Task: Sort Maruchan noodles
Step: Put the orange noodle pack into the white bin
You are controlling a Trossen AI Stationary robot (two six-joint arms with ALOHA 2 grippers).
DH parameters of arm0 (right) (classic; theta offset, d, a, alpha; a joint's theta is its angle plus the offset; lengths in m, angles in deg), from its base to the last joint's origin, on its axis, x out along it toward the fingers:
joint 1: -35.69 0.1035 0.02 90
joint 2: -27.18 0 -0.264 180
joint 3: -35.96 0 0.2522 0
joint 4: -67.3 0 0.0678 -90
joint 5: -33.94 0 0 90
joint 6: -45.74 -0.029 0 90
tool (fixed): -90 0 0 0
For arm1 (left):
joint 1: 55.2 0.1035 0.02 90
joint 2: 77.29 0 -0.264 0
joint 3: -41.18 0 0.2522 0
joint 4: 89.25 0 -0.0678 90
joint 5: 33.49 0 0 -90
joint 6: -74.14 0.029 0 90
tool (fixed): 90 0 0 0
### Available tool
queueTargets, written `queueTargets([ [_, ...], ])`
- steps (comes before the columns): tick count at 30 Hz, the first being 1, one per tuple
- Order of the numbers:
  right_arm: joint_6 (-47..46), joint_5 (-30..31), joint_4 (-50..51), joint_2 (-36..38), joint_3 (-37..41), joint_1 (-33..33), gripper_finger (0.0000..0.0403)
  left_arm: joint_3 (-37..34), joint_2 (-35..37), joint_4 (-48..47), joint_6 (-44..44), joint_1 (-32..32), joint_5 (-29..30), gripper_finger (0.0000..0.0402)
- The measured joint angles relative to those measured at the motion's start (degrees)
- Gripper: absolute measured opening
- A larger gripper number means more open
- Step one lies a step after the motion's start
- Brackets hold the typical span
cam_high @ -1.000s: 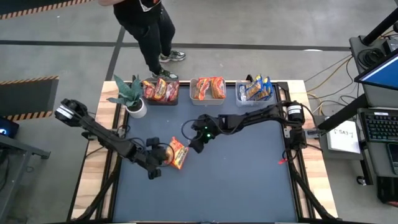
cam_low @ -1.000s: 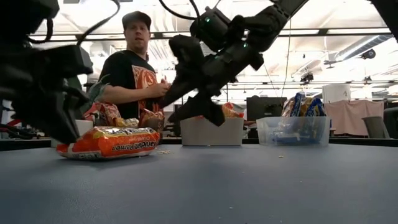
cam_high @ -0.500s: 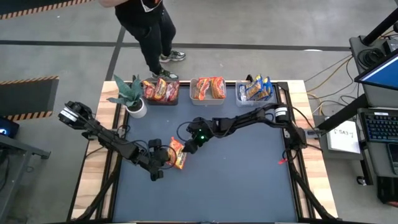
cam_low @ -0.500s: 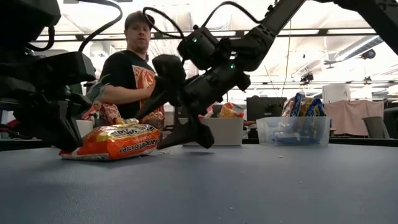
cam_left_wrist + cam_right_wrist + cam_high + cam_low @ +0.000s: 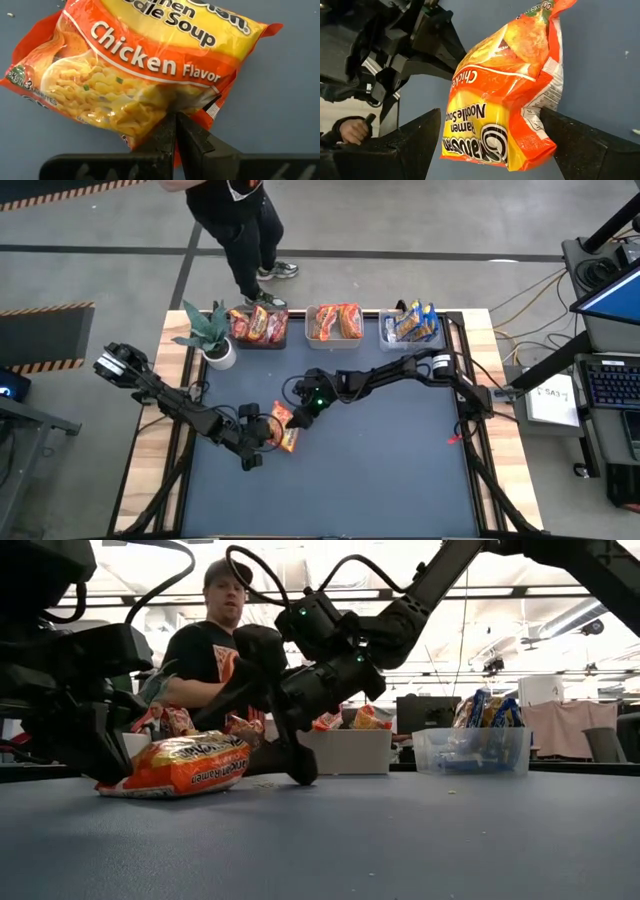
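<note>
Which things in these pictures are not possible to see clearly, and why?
- High view: orange packet partly covered by both grippers, left and right.
- Left wrist view: brand name cut off by the picture's edge.
- High view: packets in the three bins too small to count.

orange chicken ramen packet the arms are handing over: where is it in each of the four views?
High view: the crinkly orange plastic chicken ramen packet lies left of centre on the table, between both grippers.
Low view: at left, on the tabletop.
Left wrist view: fills the picture, its edge pinched by the shut left gripper.
Right wrist view: centre, between the open right gripper's fingers.
Shared landmark: the left gripper holding it.
</note>
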Motion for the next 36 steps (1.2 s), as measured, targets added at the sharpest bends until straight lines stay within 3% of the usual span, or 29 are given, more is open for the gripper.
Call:
queueTargets([
  [11,0.9,0.2,-2.2,-0.2,0.0,0.1,0.0317,-0.4,0.0,1.0,0.3,0.0,0.2,0.0],
  [26,0.9,0.6,-2.4,-0.2,0.0,0.1,0.0163,-0.4,0.0,1.3,0.3,0.0,0.4,0.0],
  [36,2.7,0.6,-2.3,-0.2,0.1,0.0,0.009,-0.4,0.6,1.2,0.3,0.0,0.2,0.0],
])
